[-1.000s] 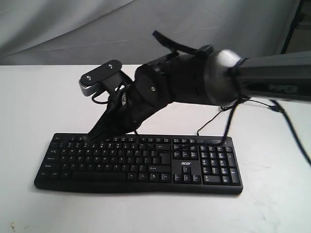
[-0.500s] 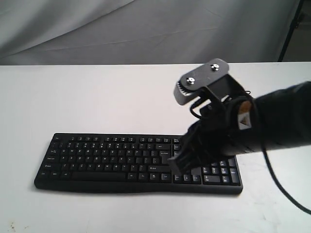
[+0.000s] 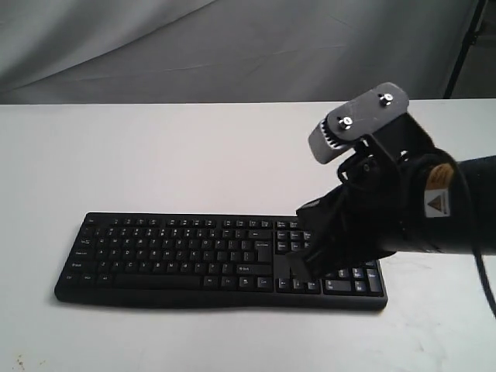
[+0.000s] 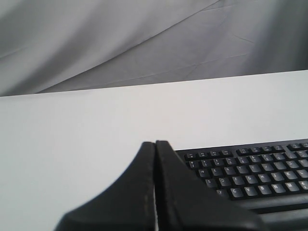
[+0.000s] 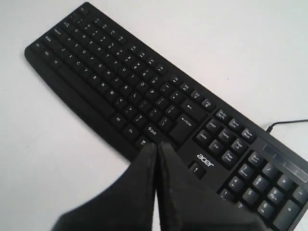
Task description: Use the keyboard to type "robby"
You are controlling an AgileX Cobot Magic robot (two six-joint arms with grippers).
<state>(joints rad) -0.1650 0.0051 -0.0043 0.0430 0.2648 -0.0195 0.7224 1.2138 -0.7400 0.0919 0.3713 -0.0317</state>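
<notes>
Table: a plain white table (image 3: pixel 194 155) carries the scene.
Keyboard: the keyboard (image 3: pixel 178 256) lies flat near the table's front edge, legends facing the exterior camera.
Long axis: it runs side to side across the exterior view, with the letter block (image 3: pixel 178 252) on the left part and the number pad (image 3: pixel 353 275) on the right end.
Right arm: the right arm (image 3: pixel 434 213) comes in from the right side and slopes down over the keyboard's right part.
Right gripper: the right gripper (image 3: pixel 293 267) has its fingers pressed together into one blunt point with nothing held. In its wrist view, the tip (image 5: pixel 156 147) sits beside the acer logo (image 5: pixel 205 161), about where the letter block meets the arrow keys.
Contact: dark fingers over dark keys, but the tip hangs well clear of them.
Left gripper: the left gripper (image 4: pixel 155 144) is likewise closed and empty. It is out of the exterior view, and its wrist view shows one end of the keyboard (image 4: pixel 250 173) beyond the tip.
Deciding relation: every letter of "robby" lies to the left of the right gripper along the long axis, but the arm is rising and drawing back to the right, away from them.
Nearer arm: the right one, since it is the one over the keys.
</notes>
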